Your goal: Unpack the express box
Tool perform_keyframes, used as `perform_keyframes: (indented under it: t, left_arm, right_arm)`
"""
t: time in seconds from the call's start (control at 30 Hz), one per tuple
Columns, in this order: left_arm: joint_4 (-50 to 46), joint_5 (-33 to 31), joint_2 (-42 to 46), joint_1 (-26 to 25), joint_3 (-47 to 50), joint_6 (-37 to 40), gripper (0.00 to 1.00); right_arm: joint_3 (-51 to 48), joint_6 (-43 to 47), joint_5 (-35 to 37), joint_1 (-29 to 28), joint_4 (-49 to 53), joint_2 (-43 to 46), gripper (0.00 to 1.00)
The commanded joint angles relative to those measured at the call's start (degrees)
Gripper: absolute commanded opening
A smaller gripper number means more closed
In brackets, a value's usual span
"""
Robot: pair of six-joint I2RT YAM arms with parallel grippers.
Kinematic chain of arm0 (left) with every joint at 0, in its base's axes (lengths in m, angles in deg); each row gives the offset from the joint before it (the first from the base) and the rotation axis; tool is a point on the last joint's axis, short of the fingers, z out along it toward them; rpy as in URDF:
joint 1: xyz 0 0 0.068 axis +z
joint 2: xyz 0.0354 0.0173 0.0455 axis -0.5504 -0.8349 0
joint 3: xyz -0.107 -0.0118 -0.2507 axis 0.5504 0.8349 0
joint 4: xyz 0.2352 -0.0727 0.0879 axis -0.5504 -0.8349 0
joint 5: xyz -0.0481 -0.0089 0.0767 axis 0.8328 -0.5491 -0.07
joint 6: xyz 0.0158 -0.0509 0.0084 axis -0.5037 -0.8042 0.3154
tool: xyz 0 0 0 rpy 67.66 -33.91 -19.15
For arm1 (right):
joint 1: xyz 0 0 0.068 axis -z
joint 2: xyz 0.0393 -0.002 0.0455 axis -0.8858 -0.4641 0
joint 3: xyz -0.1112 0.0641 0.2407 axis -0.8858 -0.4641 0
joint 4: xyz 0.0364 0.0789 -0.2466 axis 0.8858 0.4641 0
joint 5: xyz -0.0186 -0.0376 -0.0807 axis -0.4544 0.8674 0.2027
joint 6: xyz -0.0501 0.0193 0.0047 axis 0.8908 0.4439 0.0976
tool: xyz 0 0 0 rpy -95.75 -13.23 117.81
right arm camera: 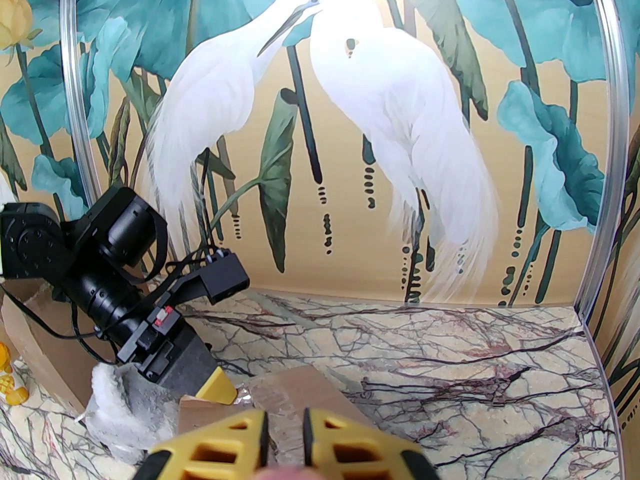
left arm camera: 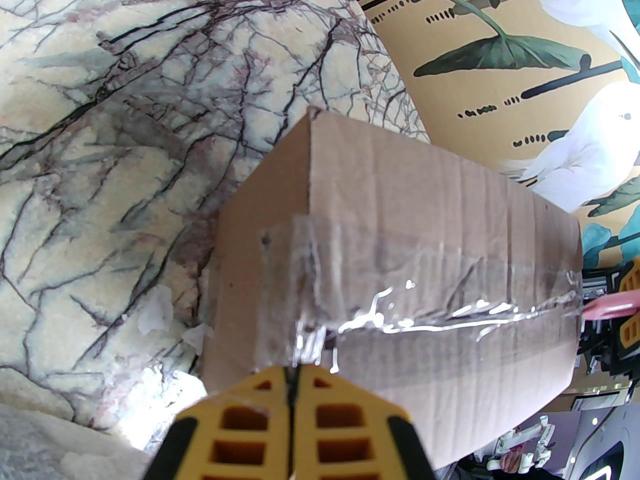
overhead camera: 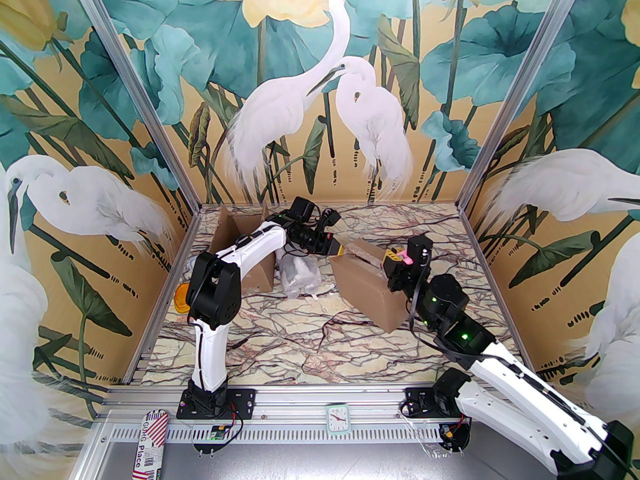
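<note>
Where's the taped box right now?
Top view, centre-right of the table: taped box sits between the left gripper and right gripper, beside the wrapped bundle.

Both arms reaching forward, left gripper (left arm camera: 295,370) closed, right gripper (right arm camera: 285,418) nearly closed (possibly clamping).

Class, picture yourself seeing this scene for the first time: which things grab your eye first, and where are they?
The painted white herons on the back wall dominate. On the marble table, a taped cardboard box lies right of centre, the left hand at its far-left end and the right hand, gripping a pink tool, at its right end. An opened box stands in the far-left corner.
</note>
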Motion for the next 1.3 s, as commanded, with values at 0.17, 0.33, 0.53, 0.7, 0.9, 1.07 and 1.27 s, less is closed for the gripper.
perform_keyframes:
  t: [0.17, 0.33, 0.53, 0.7, 0.9, 1.07, 1.27]
  left_arm:
    - [-2.2, -6.3, 1.3, -0.8, 0.0, 1.5, 0.02]
    - [-1.9, -6.4, 3.3, -1.0, -0.5, 2.0, 0.02]
    - [-2.3, -6.1, 4.4, -1.8, -0.8, 3.4, 0.02]
    - [-3.2, -6.2, 3.8, -2.5, -1.1, 4.6, 0.02]
    - [-4.1, -6.4, 3.7, -2.9, -1.4, 5.6, 0.02]
    - [-5.0, -6.9, 3.9, -3.0, -1.4, 6.5, 0.02]
    - [-5.8, -7.3, 3.9, -3.3, -1.2, 7.3, 0.02]
  right_arm:
    - [0.2, 3.6, -1.9, -0.2, 3.4, -2.9, 0.0]
    - [-0.4, 4.2, -1.5, -0.1, 3.7, -3.3, 0.0]
    - [-0.5, 5.8, -1.9, -0.1, 2.8, -4.7, 0.0]
    - [-0.3, 7.2, -3.2, -0.1, 0.6, -7.3, 0.0]
    - [0.3, 10.1, -3.7, 0.0, -2.4, -10.0, 0.0]
    - [1.3, 11.9, -4.7, 0.2, -3.9, -11.6, 0.0]
    - [1.5, 13.5, -5.2, 0.5, -5.5, -13.7, 0.0]
